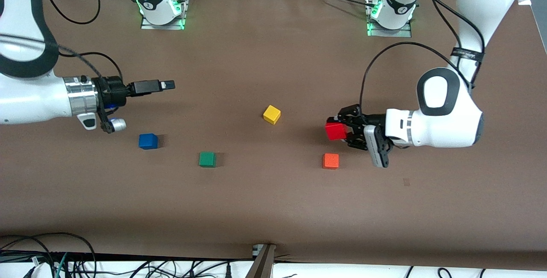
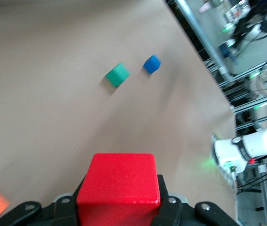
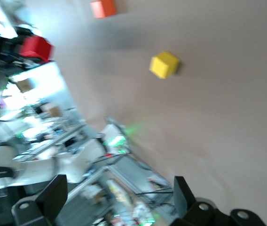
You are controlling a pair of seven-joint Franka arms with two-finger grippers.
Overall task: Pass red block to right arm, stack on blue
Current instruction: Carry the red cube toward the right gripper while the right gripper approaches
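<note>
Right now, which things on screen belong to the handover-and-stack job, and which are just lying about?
Job: red block, held in left gripper; right gripper, open, over bare table; blue cube.
Lying about: yellow cube, green cube, orange cube.

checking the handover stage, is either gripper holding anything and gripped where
The left gripper holds the red block by two opposite side faces, up off the table. The right gripper is open and holds nothing.

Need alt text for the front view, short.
The left gripper holds the red block above the table, over the orange cube; the right gripper hangs open above the blue cube. Green and yellow cubes lie between.
</note>
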